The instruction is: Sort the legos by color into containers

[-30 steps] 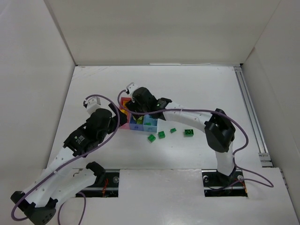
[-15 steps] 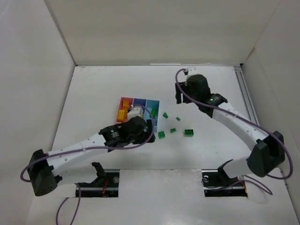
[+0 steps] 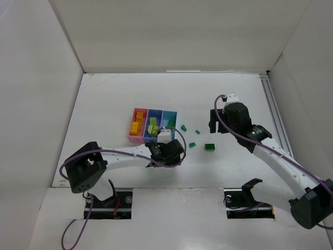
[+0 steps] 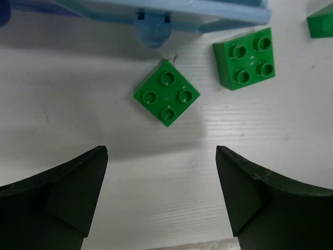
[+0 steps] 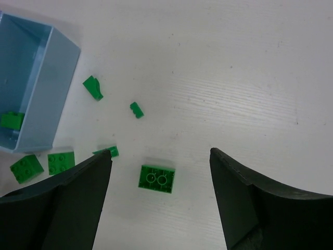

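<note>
Three joined bins sit mid-table: pink holding orange-yellow legos, purple-blue holding lime ones, light blue. My left gripper hangs open and empty just in front of the light-blue bin, over a dark green 2x2 lego, with a second one to its right. My right gripper is open and empty above an upturned dark green brick, which also shows in the top view.
Small green pieces lie right of the bins. The right wrist view shows the light-blue bin with a green lego inside and two 2x2 legos beside it. White walls enclose the table.
The left arm swung right and down, ending in front of the light-blue bin. The right arm left the bins, went to the back right, then came nearer over the green brick.
</note>
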Robot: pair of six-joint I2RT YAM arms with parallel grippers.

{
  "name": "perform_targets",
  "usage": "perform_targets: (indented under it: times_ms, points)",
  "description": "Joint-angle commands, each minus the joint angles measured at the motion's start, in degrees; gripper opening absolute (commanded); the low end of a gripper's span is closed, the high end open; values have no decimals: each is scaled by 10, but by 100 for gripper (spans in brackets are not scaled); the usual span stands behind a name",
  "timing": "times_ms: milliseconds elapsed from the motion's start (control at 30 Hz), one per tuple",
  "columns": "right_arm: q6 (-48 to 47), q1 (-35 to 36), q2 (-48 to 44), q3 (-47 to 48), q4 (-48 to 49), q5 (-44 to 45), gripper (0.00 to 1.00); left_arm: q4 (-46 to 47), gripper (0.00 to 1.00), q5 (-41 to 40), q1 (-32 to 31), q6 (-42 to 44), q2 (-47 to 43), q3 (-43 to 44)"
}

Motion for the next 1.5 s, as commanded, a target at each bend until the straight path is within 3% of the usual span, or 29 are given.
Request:
perform_targets:
  times_ms: [0, 167, 300, 400, 533, 667, 867, 1133, 1267, 1467]
  points:
    - [9, -2, -42, -10, 0, 0, 81, 48, 82, -44, -7, -23, 13, 2]
    - [-2, -7, -59, -21, 6, -5, 81, 64, 82, -94, -19, -37, 58, 9]
    - [-9, -7, -59, -21, 13, -18, 81, -20, 78, -163, -19, -97, 121, 55]
    - [-9, -7, -59, -21, 18, -23, 81, -41, 76, -169, -24, -105, 162, 90]
    - [-9, -12, -64, -28, 23, -23, 81, -41, 61, -164, -24, -99, 179, 101]
    - [-9, -12, -70, -28, 23, -23, 81, -51, 39, -145, -40, -107, 164, 101]
    - [-14, -18, -75, -33, 23, -18, 81, -77, 21, -123, -65, -128, 156, 109]
    - [-19, -36, -75, -49, 41, -18, 82, -146, 19, -158, -85, -126, 103, 179]
    - [-19, -59, -75, -63, 54, -41, 82, -135, 21, -175, -85, -76, 35, 200]
    - [-25, -84, -70, -73, 64, -55, 82, -96, 22, -181, -15, -11, -60, 199]
